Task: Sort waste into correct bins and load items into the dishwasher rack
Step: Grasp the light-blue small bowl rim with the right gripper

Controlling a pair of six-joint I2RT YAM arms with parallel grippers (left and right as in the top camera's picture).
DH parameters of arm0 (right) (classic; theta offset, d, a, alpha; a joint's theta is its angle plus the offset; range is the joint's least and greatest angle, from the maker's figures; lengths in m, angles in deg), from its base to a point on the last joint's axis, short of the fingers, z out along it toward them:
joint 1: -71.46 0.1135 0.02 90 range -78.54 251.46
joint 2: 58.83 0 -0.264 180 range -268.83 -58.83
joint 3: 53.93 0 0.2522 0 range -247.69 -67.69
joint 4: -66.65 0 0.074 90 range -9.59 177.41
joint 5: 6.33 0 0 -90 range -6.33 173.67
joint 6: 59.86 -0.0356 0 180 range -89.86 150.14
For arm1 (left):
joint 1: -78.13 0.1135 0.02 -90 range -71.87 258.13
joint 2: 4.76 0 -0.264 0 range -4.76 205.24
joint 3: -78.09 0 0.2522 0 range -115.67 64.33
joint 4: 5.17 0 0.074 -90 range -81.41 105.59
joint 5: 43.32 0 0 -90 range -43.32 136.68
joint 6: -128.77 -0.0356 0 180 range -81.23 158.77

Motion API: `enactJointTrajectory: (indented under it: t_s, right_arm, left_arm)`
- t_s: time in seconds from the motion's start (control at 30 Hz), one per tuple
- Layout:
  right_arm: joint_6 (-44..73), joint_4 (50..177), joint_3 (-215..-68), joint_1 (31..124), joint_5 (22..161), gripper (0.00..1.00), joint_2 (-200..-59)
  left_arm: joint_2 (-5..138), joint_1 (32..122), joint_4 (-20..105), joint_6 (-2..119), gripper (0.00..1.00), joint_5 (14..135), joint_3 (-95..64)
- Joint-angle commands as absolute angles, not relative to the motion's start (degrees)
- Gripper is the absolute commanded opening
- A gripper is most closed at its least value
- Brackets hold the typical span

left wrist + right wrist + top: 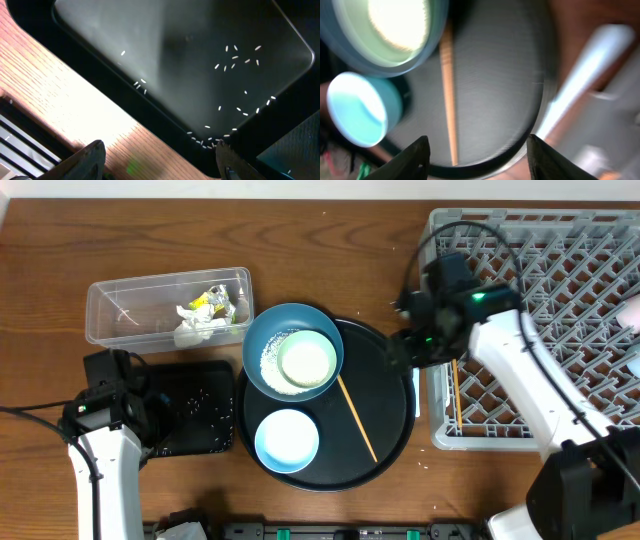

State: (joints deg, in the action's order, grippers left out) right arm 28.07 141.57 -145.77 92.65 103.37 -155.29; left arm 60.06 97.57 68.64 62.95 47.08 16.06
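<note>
Right gripper (398,355) hangs open and empty at the round black tray's (392,442) right edge, beside the dishwasher rack (560,280); left gripper (160,155), also wide, hovers over the flat black tray (165,45). The wooden chopstick (357,420) lies flat mid-tray: a shallow pinch could roll it away.

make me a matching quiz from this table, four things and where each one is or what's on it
1 pale green bowl
2 light blue bowl
3 napkins
4 flat black tray

a in the clear tub
b nested in the dark blue bowl
c scattered with white grains
d standing alone on the round black tray

Pairs: 1-b, 2-d, 3-a, 4-c
</note>
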Motion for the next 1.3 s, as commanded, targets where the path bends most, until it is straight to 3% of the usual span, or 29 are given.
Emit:
enactJointTrajectory:
  t_s: [0.0,0.47,0.8,0.87,0.97,1.07,1.17,1.27]
  right_arm:
    - [26.63,141.38,-146.73,99.30,106.06,0.58,-154.88]
    - [7.42,137.55,-146.36,121.33,94.61,0.57,-161.35]
    - [-0.10,134.67,-146.36,125.85,88.47,0.52,-171.38]
    - [-0.10,133.95,-146.36,125.85,88.58,0.47,-172.49]
    - [-0.58,133.49,-146.36,125.85,88.51,0.25,-173.06]
    - [-0.73,133.36,-146.45,125.79,88.58,0.10,-172.67]
    - [-0.69,133.55,-146.47,125.61,88.14,0.01,-171.05]
    - [-0.67,134.19,-146.69,124.85,87.94,0.01,-167.88]
  left_arm:
    - [59.97,97.59,68.97,63.48,0.72,46.21,15.12]
    - [59.97,97.59,68.97,63.48,0.72,46.21,15.14]
    - [59.97,97.62,68.97,63.48,0.72,46.21,15.14]
    - [59.97,97.62,68.97,63.48,0.72,46.21,15.14]
    - [59.97,97.62,68.97,63.48,0.73,46.21,15.14]
    - [59.97,97.62,68.97,63.48,0.72,46.21,15.14]
    - [59.97,97.62,68.97,63.48,0.72,46.21,15.14]
    - [59.97,97.59,68.97,63.48,0.72,46.21,15.14]
